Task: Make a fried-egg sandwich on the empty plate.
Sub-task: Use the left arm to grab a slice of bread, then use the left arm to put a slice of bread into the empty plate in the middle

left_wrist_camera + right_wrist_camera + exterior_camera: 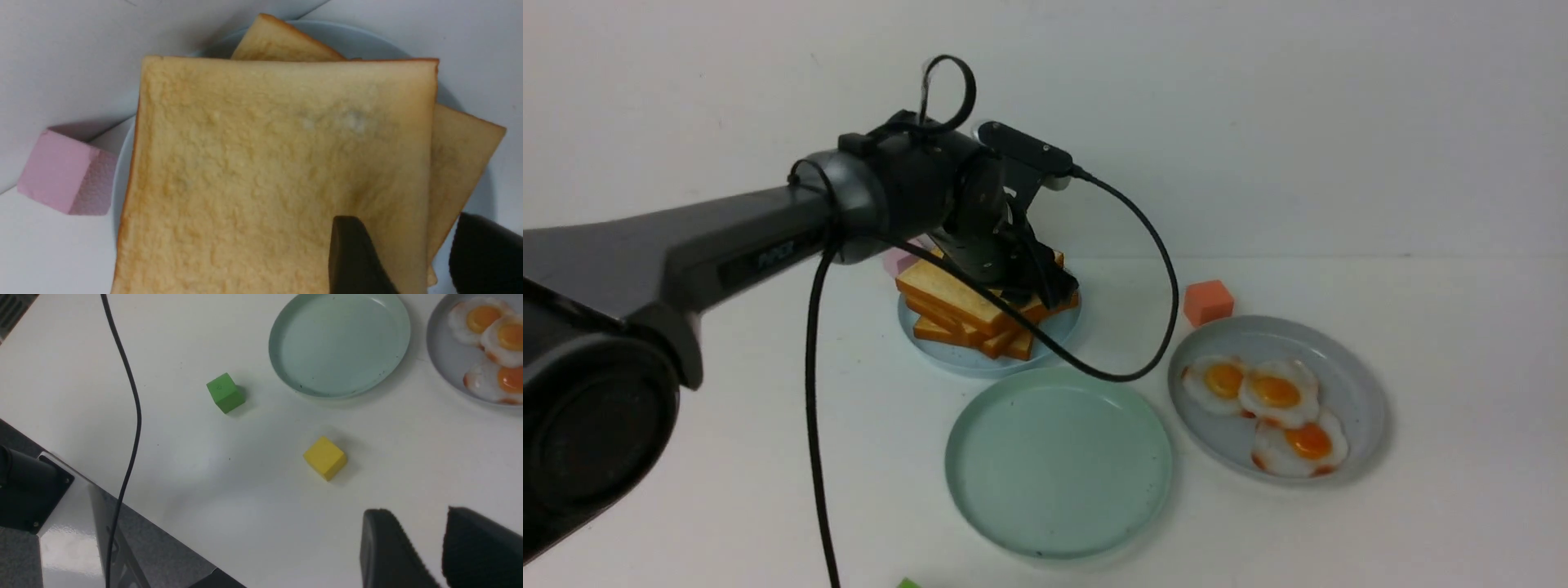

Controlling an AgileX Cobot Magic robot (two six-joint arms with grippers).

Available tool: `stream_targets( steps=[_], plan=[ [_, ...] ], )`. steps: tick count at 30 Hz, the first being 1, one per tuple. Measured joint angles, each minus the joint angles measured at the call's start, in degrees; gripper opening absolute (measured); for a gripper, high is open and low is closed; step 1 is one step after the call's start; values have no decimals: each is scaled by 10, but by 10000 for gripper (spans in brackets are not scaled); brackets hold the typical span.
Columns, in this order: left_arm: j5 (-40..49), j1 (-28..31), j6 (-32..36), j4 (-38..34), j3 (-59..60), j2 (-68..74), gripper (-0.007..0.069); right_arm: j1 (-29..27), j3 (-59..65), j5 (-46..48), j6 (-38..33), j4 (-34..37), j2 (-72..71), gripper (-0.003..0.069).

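Now the left end effector [408, 228], jaws apart astride one edge of the top toast slice [278, 171], holding nothing, likely needs to close, then carry it to the empty plate [1058, 461].

My left gripper [408, 232] sits spread over the edge of the top toast slice [265, 171], more slices [461, 163] fanned underneath on a light-blue plate [359, 36], pink cube [61, 175] just beside it.

The front camera looks forward and down across the table [1462, 539] from mid-distance. The left wrist camera sits close over the toast [265, 171], which the front view also shows. The right wrist camera looks down from higher, sharing the mint plate [339, 347] and eggs [498, 335] with the front view.
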Motion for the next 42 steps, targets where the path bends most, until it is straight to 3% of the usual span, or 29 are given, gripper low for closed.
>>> stream_targets(
  steps=[12,16,18,20,31,36,42],
  plan=[
    [-7,0,0,20,-1,18,328,0,0,0,0,-5,0,238],
    [-6,0,0,30,-2,18,211,0,0,1,0,-7,0,238],
    [-6,-1,0,33,-3,19,92,0,0,3,0,-8,0,238],
    [-4,-3,1,38,-3,17,26,0,0,3,0,-9,0,238],
    [84,-36,0,51,13,-131,22,0,0,7,0,-20,0,238],
    [87,-96,0,28,113,-228,22,0,0,7,0,-46,0,238],
    [46,-173,0,14,249,-230,22,0,0,7,0,-56,0,238]
  ],
)
